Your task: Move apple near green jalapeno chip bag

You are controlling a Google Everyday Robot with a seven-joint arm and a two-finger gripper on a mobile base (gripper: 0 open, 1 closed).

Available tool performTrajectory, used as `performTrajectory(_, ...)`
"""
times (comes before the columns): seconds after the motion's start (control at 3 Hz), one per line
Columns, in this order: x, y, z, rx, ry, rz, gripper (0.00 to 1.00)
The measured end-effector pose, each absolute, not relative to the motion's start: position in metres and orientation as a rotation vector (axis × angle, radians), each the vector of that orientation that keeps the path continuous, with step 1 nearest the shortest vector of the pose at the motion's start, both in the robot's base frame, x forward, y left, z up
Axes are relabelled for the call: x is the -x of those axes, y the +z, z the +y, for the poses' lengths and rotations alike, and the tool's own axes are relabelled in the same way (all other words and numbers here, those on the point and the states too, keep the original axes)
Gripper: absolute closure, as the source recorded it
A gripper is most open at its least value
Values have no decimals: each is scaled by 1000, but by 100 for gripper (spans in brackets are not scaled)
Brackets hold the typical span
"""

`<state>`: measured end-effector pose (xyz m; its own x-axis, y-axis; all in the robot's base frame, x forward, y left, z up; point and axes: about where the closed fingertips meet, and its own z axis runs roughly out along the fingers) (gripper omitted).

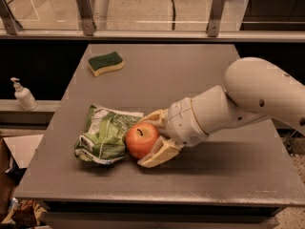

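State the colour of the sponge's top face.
The sponge top is dark green, body yellow; camera view. The gripper is releasing the apple beside the bag.

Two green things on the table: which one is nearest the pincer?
The green jalapeno chip bag, crumpled right beside the apple that the pincer is releasing; the sponge lies far back, alone.

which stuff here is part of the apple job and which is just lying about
Job: apple; green jalapeno chip bag right beside it; hand opening around the apple.
Lying about: sponge at the back left of the table; pump bottle off its left side.
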<state>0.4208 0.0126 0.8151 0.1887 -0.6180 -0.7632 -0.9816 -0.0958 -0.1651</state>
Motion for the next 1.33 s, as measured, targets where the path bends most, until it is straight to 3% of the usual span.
performTrajectory(0.33, -421, 815, 13, 1796, 691, 1505, 0)
performTrajectory(0.67, -424, 820, 5, 1773, 701, 1533, 0)
performTrajectory(1.33, -448, 858, -58, 1617, 708, 1685, 0)
